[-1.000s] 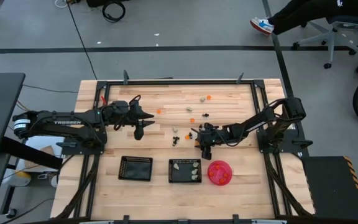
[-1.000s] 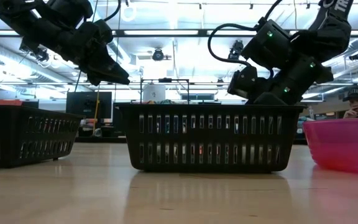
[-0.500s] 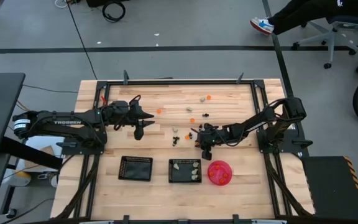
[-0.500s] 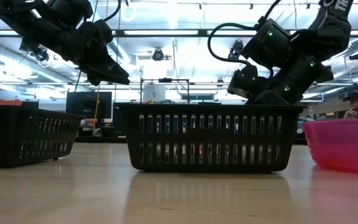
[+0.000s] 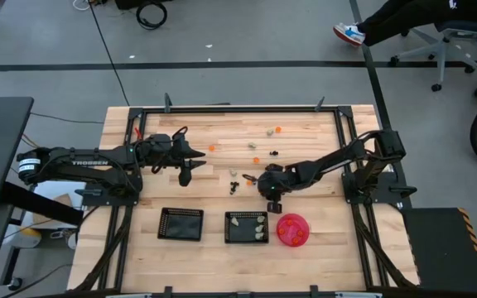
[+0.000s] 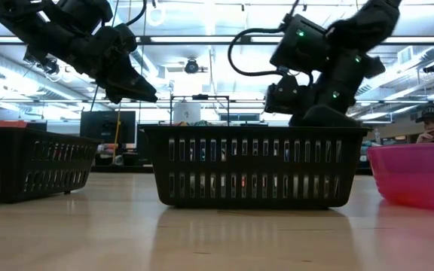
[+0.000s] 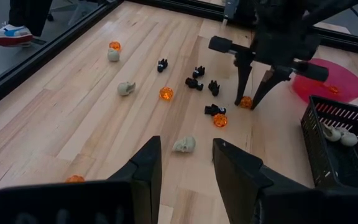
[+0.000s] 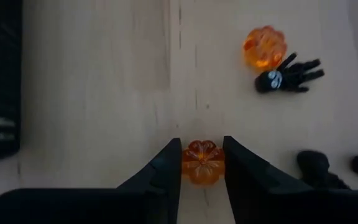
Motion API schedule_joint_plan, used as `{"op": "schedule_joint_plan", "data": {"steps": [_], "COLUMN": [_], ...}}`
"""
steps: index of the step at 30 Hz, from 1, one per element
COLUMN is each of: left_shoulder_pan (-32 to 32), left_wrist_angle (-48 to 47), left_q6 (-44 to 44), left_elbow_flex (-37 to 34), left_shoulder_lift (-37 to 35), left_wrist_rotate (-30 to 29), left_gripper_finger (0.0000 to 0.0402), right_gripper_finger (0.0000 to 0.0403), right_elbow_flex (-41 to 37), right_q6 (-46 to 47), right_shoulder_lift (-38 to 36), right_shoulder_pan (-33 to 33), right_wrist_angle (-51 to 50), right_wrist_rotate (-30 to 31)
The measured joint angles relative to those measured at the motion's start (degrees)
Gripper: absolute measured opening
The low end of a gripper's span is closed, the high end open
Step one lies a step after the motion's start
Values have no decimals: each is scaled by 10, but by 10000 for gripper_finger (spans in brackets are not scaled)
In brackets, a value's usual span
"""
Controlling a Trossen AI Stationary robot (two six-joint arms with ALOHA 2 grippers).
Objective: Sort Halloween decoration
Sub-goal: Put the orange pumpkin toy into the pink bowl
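Observation:
Small orange, black and pale trinkets (image 5: 255, 157) lie scattered on the middle and far part of the wooden table. My right gripper (image 8: 202, 171) points down among them (image 7: 246, 106), shut on an orange pumpkin trinket (image 8: 202, 160). Another orange pumpkin (image 8: 265, 47) and a black skeleton figure lie just beyond it. My left gripper (image 7: 186, 165) is open and hangs above the table's left half (image 5: 185, 172), touching nothing. A pale skull (image 7: 184, 145) lies on the table ahead of it. My right gripper pinches the orange pumpkin trinket by its two opposite sides (image 8: 185, 163), one finger (image 8: 169, 171) on each. The fingers come from above, pointing down. The pumpkin sits at their free ends (image 7: 246, 101), at or just above the table; which of the two, I cannot tell.
Along the near edge stand a black mesh tray (image 5: 180, 223), a second black tray (image 5: 246, 237) holding pale trinkets, and a round pink bowl (image 5: 292, 229) holding orange ones. In the low view the middle tray (image 6: 255, 165) hides the right fingertips. A black frame (image 5: 222, 108) rims the table.
My right gripper has shifted a little toward the table's left, and in the low view its arm stands higher and farther left than before. My left arm has kept still.

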Motion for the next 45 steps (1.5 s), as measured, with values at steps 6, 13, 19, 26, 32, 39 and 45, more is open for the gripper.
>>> {"op": "schedule_joint_plan", "data": {"steps": [6, 13, 19, 26, 32, 39, 45], "left_shoulder_pan": [0, 0, 0, 0, 0, 0, 0], "left_wrist_angle": [0, 0, 0, 0, 0, -1, -2], "left_q6": [0, 0, 0, 0, 0, 0, 0], "left_elbow_flex": [0, 0, 0, 0, 0, 0, 0], "left_shoulder_lift": [0, 0, 0, 0, 0, 0, 0], "left_wrist_rotate": [0, 0, 0, 0, 0, 0, 0], "left_gripper_finger": [116, 116, 116, 116, 116, 116, 116], "right_gripper_finger": [105, 105, 105, 106, 106, 106, 106], "right_elbow_flex": [52, 86, 111, 161, 212, 210, 207], "right_q6": [5, 41, 73, 96, 136, 202, 241], "right_shoulder_lift": [0, 0, -1, -1, -2, -2, -2], "right_shoulder_pan": [-6, -20, -25, -26, -23, 2, 37], "right_wrist_angle": [-99, -184, -253, -359, -451, -471, -463], "right_wrist_rotate": [-8, -51, -91, -138, -238, -321, -327]}}
